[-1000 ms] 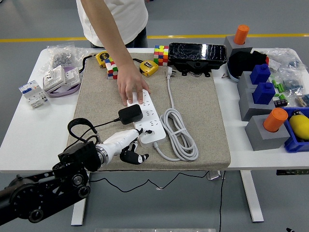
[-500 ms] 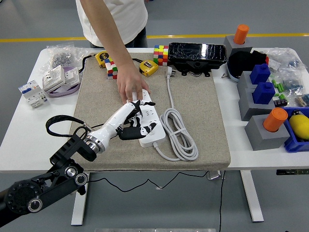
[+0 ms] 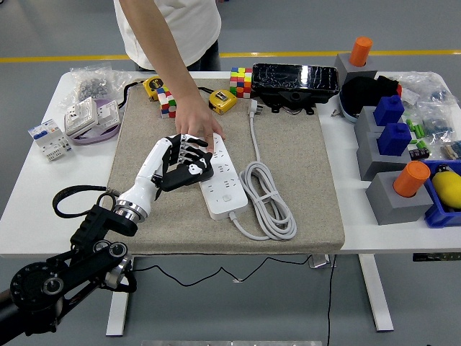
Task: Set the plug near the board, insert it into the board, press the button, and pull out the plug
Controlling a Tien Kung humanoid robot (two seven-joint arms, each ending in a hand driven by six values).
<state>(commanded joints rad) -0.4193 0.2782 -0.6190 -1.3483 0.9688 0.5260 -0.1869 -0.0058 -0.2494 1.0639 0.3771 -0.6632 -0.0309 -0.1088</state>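
While reaching in from the bench's near-left corner, left robot hand (image 3: 181, 160) over the power strip's left side, dark fingers (image 3: 193, 153) curled around the black plug (image 3: 189, 173). Plug resting on the white power strip (image 3: 222, 178), at about the middle of its left edge; whether seated in a socket cannot be told. Black cord (image 3: 72, 196) looping off toward the bench's near-left edge, behind the wrist. Right robot hand out of sight.

Strip lying on a tan felt mat (image 3: 302, 187) that covers the middle of the white bench (image 3: 32, 209), running from near the mat's front edge back toward its centre. Just right of the strip, its coiled white cable (image 3: 270, 198), with a white plug (image 3: 253, 108) at the cable's far end, pointing to the bench's far edge.

At the strip's far end, a person's hand (image 3: 196, 126) pressed flat on it, fingertips just beside the robot hand's fingers; arm coming down from the far edge.

Along the far edge: two yellow tape measures (image 3: 221, 100), two colourful cubes (image 3: 240, 81), a black foil-wrapped box (image 3: 294, 79). At the far-left corner, white switch modules (image 3: 47, 138) and bagged parts (image 3: 90, 85). Along the right edge, grey blocks (image 3: 392, 198) carrying orange cylinders (image 3: 410, 178) and blue pieces (image 3: 395, 137).
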